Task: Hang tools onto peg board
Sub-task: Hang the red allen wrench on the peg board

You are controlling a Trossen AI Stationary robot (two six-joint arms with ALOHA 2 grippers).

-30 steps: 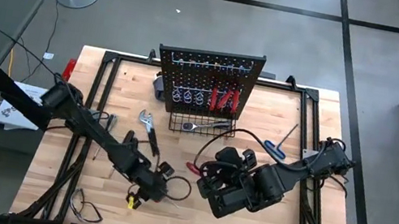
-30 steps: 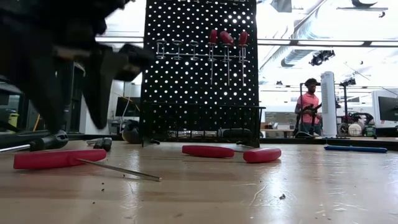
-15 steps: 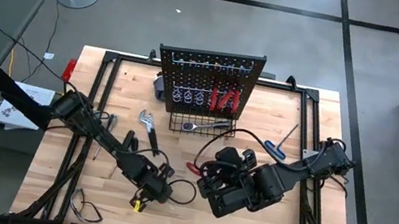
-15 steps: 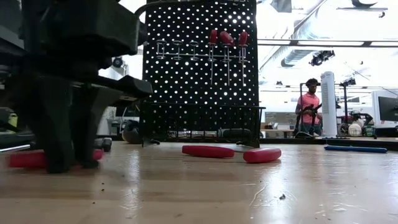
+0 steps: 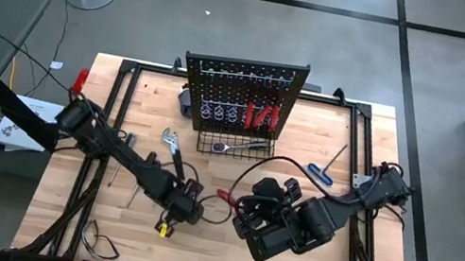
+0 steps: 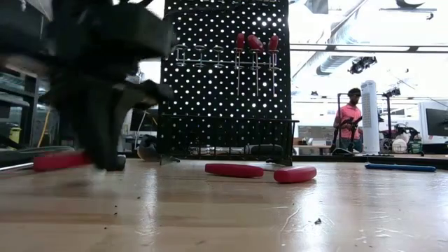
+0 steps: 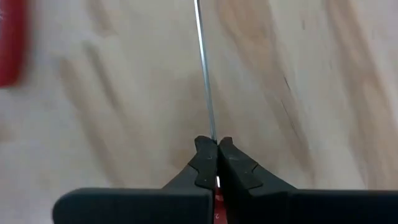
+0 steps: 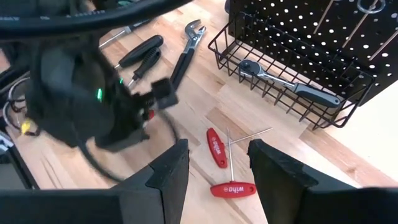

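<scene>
My left gripper (image 5: pixel 184 207) is near the table's middle front, shut on a red-handled screwdriver whose handle (image 6: pixel 59 161) shows beside the fingers in the low view. My right gripper (image 8: pixel 217 168) hangs open above two red-handled screwdrivers (image 8: pixel 216 148) lying flat on the wood. The black peg board (image 5: pixel 245 85) stands at the far edge with red-handled tools (image 5: pixel 262 114) hanging on it. A silver ratchet (image 8: pixel 283 84) lies in its wire basket (image 5: pixel 235 143). My left gripper pinches the screwdriver's thin steel shaft (image 7: pixel 211 134) between its two fingertips, close to the red handle. The fingers come steeply from above. The shaft runs on past the fingertips over the wood. Whether the tool is clear of the table I cannot tell.
An adjustable wrench (image 5: pixel 171 142) and black-handled screwdrivers (image 5: pixel 150 164) lie left of the basket. A blue-handled T tool (image 5: pixel 326 169) lies at the right. A pair of safety glasses (image 5: pixel 102 244) sits near the front left corner. A person (image 6: pixel 348 119) stands in the room beyond.
My left gripper came down over the red-handled screwdriver, shut on it, and then moved toward the table's far edge and a little to the right. The screwdriver went along with it.
</scene>
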